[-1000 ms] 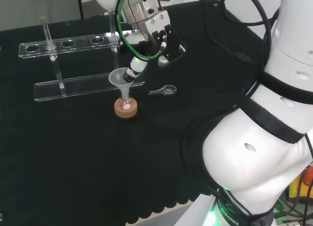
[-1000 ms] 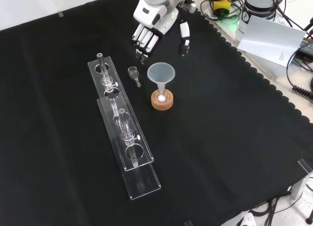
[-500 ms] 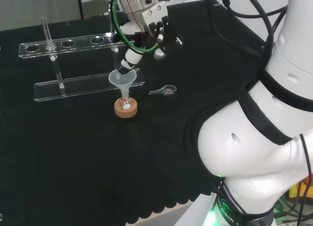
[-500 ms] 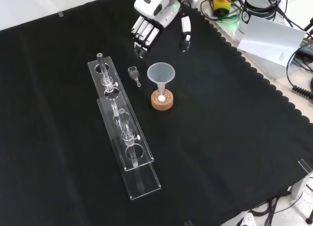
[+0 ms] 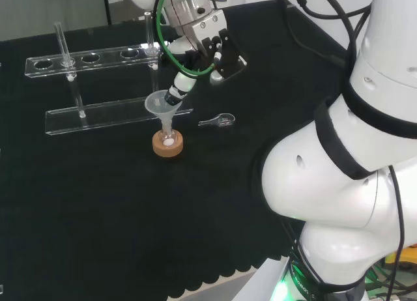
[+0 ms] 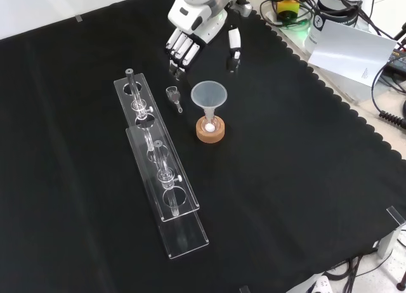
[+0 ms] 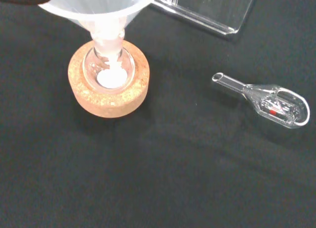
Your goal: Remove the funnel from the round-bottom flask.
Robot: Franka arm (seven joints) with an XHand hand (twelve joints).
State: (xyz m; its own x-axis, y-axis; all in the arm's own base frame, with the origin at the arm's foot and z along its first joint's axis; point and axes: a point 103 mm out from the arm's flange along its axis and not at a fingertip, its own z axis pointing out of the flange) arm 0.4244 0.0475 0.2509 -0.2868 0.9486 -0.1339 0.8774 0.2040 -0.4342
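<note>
Just below the fingers (image 6: 179, 51), the funnel (image 6: 209, 96) sits in the round-bottom flask (image 7: 109, 72) on its cork ring (image 6: 210, 133); the hand (image 6: 196, 23) hangs spread, fingers straight, gripping nothing, small glass scoop (image 6: 172, 95) beside

It is a laboratory: on the black cloth bench (image 6: 304, 198) stand a clear plastic test-tube rack (image 6: 158, 166), a small round-bottom glass flask (image 7: 109, 70) in a cork ring (image 7: 81, 97), and a translucent plastic funnel (image 6: 209, 94).
</note>
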